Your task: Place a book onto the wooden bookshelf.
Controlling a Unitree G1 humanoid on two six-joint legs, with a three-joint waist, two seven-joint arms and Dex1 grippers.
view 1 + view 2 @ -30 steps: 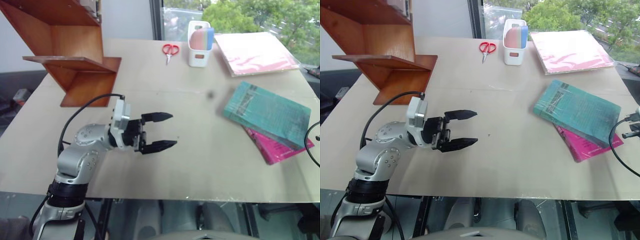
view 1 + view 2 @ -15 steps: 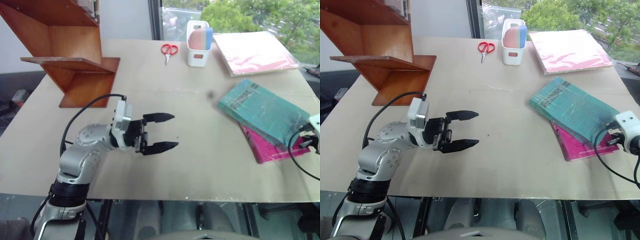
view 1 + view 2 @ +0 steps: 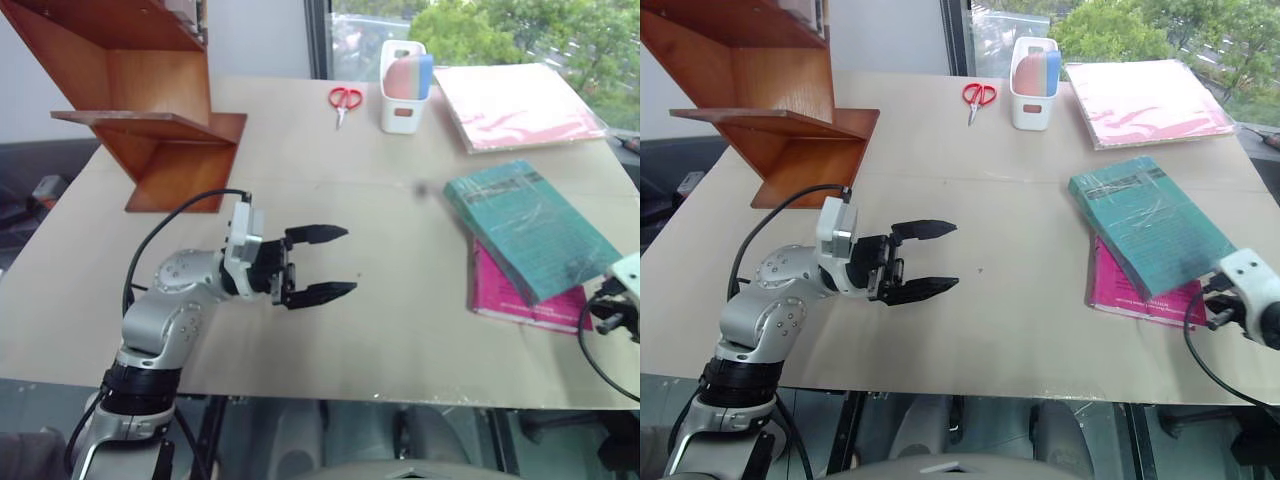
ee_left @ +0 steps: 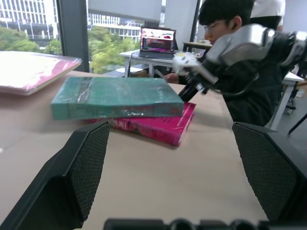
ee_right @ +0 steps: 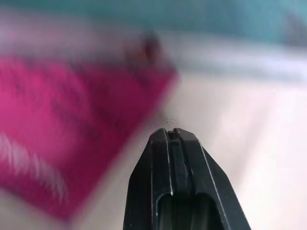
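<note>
- Two books lie stacked at the table's right: the thick teal-green glossy book (image 3: pixel 1150 222) rests on a thinner magenta-pink book (image 3: pixel 1137 296), well apart from the reddish-brown wooden bookshelf (image 3: pixel 770 100).
- It looks rigid, fairly heavy and slippery; gripping its overhanging edge across the thickness seems best.
- Left gripper (image 3: pixel 924 259) hovers with fingers spread; right gripper (image 5: pixel 176 143) has fingers pressed together, empty, beside the books.

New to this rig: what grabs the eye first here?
The left gripper, jaws wide open, hovers mid-table pointing toward the teal-green book, which lies on a magenta-pink book at the table's right side. The right gripper, shut, sits by the pink book's near corner. The wooden bookshelf stands far left.
</note>
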